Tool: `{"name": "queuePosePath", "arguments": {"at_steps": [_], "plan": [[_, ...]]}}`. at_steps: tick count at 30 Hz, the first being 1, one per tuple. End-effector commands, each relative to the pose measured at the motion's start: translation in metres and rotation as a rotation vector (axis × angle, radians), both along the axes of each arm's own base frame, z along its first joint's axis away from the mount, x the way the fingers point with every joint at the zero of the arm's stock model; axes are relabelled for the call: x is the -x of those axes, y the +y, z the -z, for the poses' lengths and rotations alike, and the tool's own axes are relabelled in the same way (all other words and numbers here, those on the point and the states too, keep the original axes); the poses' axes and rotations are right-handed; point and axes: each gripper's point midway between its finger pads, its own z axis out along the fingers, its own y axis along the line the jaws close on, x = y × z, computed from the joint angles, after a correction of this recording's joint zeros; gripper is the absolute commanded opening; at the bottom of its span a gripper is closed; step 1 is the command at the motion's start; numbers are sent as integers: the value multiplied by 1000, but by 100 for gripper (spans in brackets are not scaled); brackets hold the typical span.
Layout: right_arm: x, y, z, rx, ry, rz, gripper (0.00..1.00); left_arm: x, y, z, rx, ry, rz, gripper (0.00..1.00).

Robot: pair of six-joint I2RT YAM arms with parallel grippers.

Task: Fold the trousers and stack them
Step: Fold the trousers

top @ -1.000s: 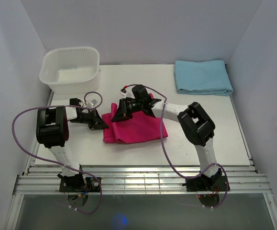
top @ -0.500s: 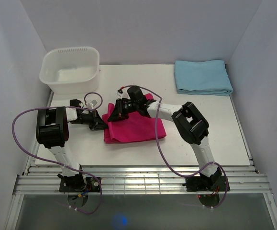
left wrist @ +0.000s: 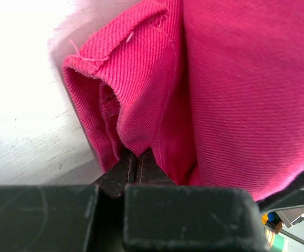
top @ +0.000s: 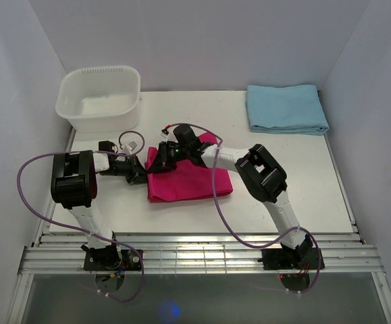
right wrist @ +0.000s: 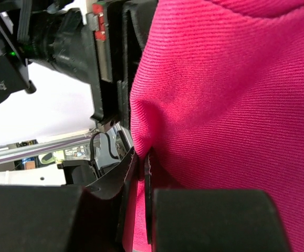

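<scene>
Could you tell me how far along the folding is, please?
Not done yet: the trousers are still being folded. In hand: the left gripper and right gripper both pinch one edge. Left: finishing the fold, release, then stacking; the trousers lie apart from the blue cloth.

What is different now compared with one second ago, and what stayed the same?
The right gripper, shut on the trousers, moved left toward the left gripper, pulling its fold of fabric along; the bundle's right edge drew in slightly. The left gripper stayed put, also shut on the trousers. The white basin and the blue cloth did not move.
</scene>
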Motion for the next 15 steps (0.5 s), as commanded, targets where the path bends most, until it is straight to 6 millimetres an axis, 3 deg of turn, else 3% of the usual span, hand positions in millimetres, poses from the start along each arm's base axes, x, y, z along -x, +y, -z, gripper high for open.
{"name": "queuePosePath", "arguments": {"at_steps": [1, 9, 15], "plan": [[-7, 17, -20, -61, -38, 13, 8, 17, 2, 22, -85, 43, 13, 0], [-7, 24, -16, -57, -22, 22, 8, 15, 1, 24, -84, 49, 11, 0], [-6, 25, 2, -30, 16, 31, 8, 17, 1, 25, -90, 49, 12, 0]]}}
